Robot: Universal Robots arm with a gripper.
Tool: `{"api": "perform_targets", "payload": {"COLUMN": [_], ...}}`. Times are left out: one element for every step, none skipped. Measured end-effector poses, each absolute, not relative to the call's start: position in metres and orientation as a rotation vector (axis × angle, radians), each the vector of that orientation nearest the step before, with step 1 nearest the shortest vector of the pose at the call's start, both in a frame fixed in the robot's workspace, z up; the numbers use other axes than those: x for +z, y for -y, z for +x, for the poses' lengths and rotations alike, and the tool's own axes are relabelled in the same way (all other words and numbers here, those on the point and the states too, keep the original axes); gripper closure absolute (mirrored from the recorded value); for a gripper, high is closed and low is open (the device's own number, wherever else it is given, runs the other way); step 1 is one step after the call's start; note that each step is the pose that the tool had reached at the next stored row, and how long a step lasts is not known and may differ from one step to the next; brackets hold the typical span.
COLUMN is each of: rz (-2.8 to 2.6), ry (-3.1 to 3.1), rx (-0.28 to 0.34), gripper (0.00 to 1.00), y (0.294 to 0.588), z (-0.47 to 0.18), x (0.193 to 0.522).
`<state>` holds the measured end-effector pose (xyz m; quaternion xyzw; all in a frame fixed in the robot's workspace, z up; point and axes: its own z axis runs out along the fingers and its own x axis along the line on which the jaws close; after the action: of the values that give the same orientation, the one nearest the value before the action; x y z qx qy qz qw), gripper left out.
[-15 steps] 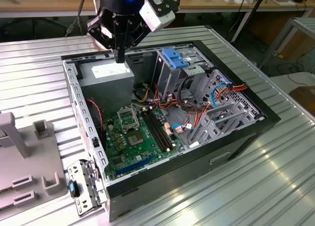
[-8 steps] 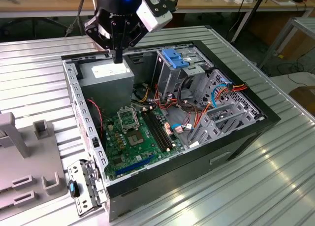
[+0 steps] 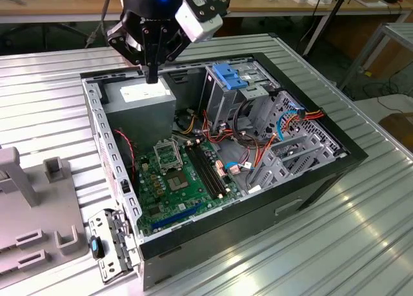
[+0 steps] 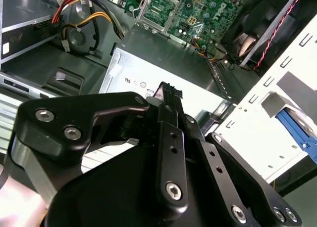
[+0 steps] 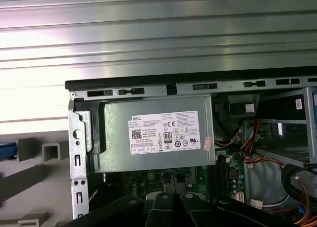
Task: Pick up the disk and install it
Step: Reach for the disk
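Ribbed aluminium forms the counter, and on it an open computer case lies on its side. The exterior view gives us the whole interior: the motherboard, the drive cage with its blue latch, and a loose metal bracket on the counter just beside the case's near corner. A grey fixture sits at the exterior view's left, cut by the frame.

In both wrist views we record a blue strip outside the case wall, beside the fixture's grey posts. We take it to be the carrier frame of the disk; in the first wrist view the disk is a sliver at the picture's edge. Both views cut it off. We cannot make out its metal body, nor whether it lies flat or stands. It is well apart from the hand.

The arm enters at the top of the exterior view and points straight down, holding the hand over the power supply at the case's rear corner. Its fingers are pressed together, tip to tip, and grip nothing. The second wrist view shows the black linkages converging on the joined fingertips above the supply's housing. We cannot tell whether they touch it.
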<state>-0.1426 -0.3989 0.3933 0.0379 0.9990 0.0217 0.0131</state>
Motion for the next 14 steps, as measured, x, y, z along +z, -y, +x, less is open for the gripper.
{"api": "perform_targets", "payload": {"rz": [0.118,0.118,0.118,0.118,0.118,0.118,0.118,0.118,0.118,0.118,0.118,0.118,0.118,0.118], "ry": [-3.112,-3.113,-3.112,-3.113,-3.112,-3.112,-3.113,-3.112,-3.112,-3.112,-3.112,-3.112,-3.112,-3.113], "rx": [0.068,0.068,0.068,0.068,0.068,0.068,0.068,0.068,0.068,0.068,0.068,0.068,0.068,0.068], "gripper": [0.89,0.89,0.89,0.89,0.89,0.89,0.89,0.89,0.89,0.89,0.89,0.89,0.89,0.89], "y": [0.399,0.399,0.399,0.399,0.399,0.399,0.399,0.399,0.399,0.399,0.399,0.399,0.399,0.399], "z": [-0.144,-0.145,-0.146,-0.147,-0.148,-0.149,-0.150,-0.150,-0.151,-0.151,-0.152,-0.153,-0.154,-0.155], "x": [0.393,0.393,0.393,0.393,0.393,0.393,0.393,0.393,0.393,0.393,0.393,0.393,0.393,0.393]}}
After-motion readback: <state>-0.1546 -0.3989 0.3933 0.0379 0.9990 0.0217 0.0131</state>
